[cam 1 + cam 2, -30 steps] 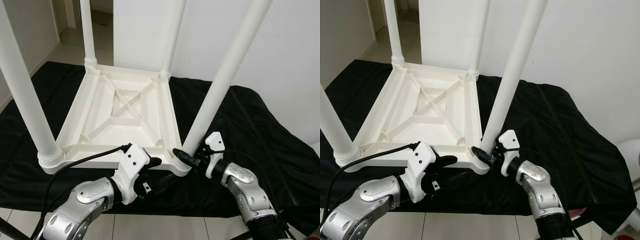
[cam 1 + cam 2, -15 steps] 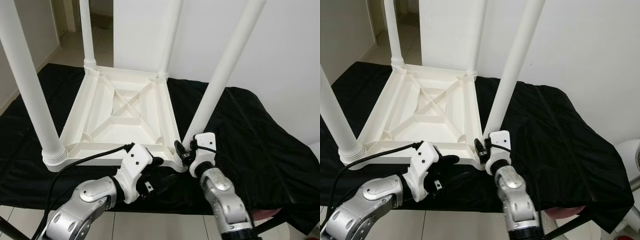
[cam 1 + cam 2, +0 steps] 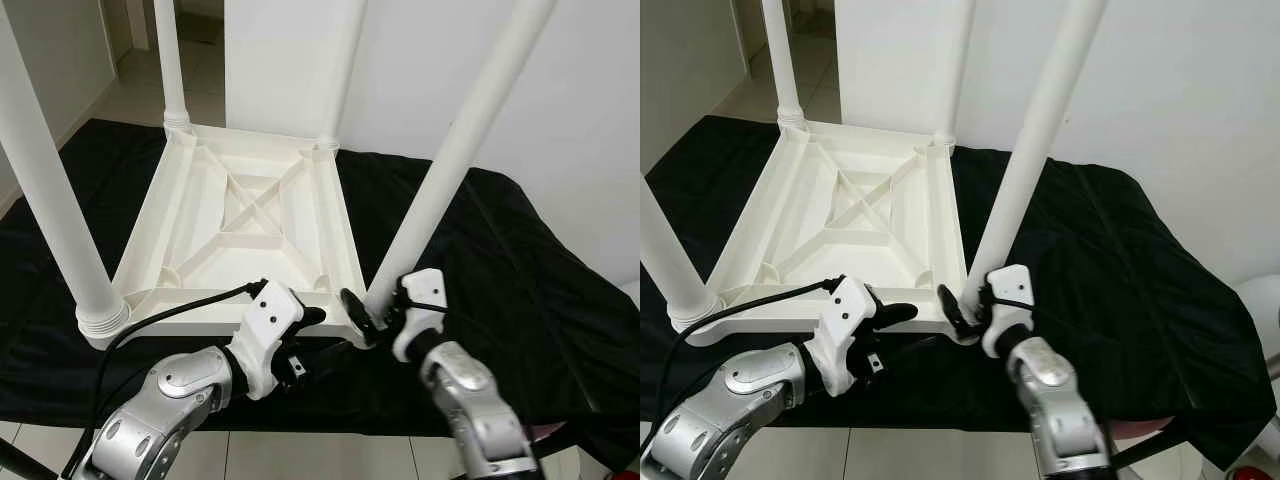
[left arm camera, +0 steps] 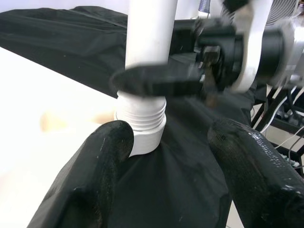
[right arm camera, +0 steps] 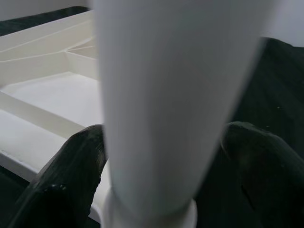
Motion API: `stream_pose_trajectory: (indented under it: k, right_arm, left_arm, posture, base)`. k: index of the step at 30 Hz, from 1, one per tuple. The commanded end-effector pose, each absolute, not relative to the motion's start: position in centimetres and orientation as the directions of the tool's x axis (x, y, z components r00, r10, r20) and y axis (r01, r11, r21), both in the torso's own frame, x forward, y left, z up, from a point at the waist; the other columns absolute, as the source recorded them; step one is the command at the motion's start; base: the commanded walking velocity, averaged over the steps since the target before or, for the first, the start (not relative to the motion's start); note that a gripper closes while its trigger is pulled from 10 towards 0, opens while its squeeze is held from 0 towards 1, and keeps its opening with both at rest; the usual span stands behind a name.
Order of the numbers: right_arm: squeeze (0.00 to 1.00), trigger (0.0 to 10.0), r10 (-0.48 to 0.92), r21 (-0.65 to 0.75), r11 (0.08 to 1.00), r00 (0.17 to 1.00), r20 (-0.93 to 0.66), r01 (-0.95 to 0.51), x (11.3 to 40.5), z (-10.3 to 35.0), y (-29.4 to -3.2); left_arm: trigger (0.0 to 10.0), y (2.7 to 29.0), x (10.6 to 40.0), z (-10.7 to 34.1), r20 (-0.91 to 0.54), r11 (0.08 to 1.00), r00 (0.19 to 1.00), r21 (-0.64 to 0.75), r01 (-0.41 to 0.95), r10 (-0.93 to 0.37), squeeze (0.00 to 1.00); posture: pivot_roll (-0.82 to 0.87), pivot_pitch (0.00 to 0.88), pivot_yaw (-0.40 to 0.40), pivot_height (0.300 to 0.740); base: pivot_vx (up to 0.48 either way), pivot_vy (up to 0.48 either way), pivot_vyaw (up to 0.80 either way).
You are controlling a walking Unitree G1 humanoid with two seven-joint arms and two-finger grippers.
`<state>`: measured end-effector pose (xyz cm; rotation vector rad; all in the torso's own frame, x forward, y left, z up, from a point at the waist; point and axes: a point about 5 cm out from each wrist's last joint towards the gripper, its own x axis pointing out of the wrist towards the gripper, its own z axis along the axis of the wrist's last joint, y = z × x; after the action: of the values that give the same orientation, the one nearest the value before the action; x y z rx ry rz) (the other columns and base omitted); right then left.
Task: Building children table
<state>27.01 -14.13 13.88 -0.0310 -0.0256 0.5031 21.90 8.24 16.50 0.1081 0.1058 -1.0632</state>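
A white plastic children's table (image 3: pixel 200 312) lies upside down on a black cloth, its four legs pointing up. My right gripper (image 3: pixel 372 318) is open around the near right leg (image 3: pixel 450 170) just above its threaded collar (image 4: pixel 141 111). In the right wrist view the leg (image 5: pixel 166 95) sits between both fingers (image 5: pixel 71 180). My left gripper (image 3: pixel 305 340) is open at the table's near edge, just left of that corner. Its fingers (image 4: pixel 107 147) stand apart over the cloth below the collar, holding nothing.
The black cloth (image 3: pixel 520 260) covers the work surface and drops off at the near edge onto a tiled floor. The other legs (image 3: pixel 55 210) (image 3: pixel 170 60) (image 3: pixel 345 70) stand tall around the frame. A black cable (image 3: pixel 170 315) runs along my left arm. A white wall is behind.
My right wrist and forearm have swung around the near right leg while staying at its base. The left gripper has stayed at the near edge. The view has shifted slightly.
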Motion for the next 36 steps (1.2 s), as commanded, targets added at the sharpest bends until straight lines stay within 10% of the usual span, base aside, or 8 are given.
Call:
stream_pose_trajectory:
  k: [1,26,28,31,36]
  right_arm:
    - [0.00,10.0,0.511,-0.042,0.859,0.859,0.030,-0.510,27.3,14.2,-14.9]
    - [0.00,10.0,0.853,-0.128,0.500,0.513,-0.098,-0.856,31.2,12.9,-13.9]
    - [0.00,9.3,0.858,-0.127,0.491,0.503,-0.097,-0.862,31.3,12.8,-13.6]
    - [0.00,0.0,0.871,-0.119,0.471,0.482,-0.098,-0.874,31.2,12.4,-13.4]
    - [0.00,0.0,0.879,-0.087,0.459,0.466,-0.095,-0.884,30.8,12.1,-13.5]
  left_arm:
    - [10.0,7.9,22.0,16.6,-0.125,0.491,0.493,0.051,0.870,-0.861,0.00]
    - [10.0,8.3,22.1,17.7,-0.082,0.511,0.519,0.104,0.853,-0.851,0.00]
    - [10.0,8.2,22.2,17.7,-0.082,0.510,0.519,0.105,0.854,-0.851,0.00]
    - [10.0,8.0,22.3,17.5,-0.083,0.509,0.517,0.103,0.854,-0.852,0.00]
    - [10.0,7.8,22.2,17.5,-0.081,0.501,0.508,0.097,0.860,-0.857,0.00]
  posture:
    - [0.01,0.000,-0.140,0.740]
    - [0.06,0.000,-0.126,0.740]
    - [0.06,0.000,-0.128,0.740]
    - [0.05,0.000,-0.124,0.740]
    - [0.05,0.000,-0.125,0.740]
  base:
    - [0.000,0.000,0.00]
    - [0.000,0.000,0.00]
    - [0.000,0.000,0.00]
    - [0.000,0.000,0.00]
    - [0.000,0.000,0.00]
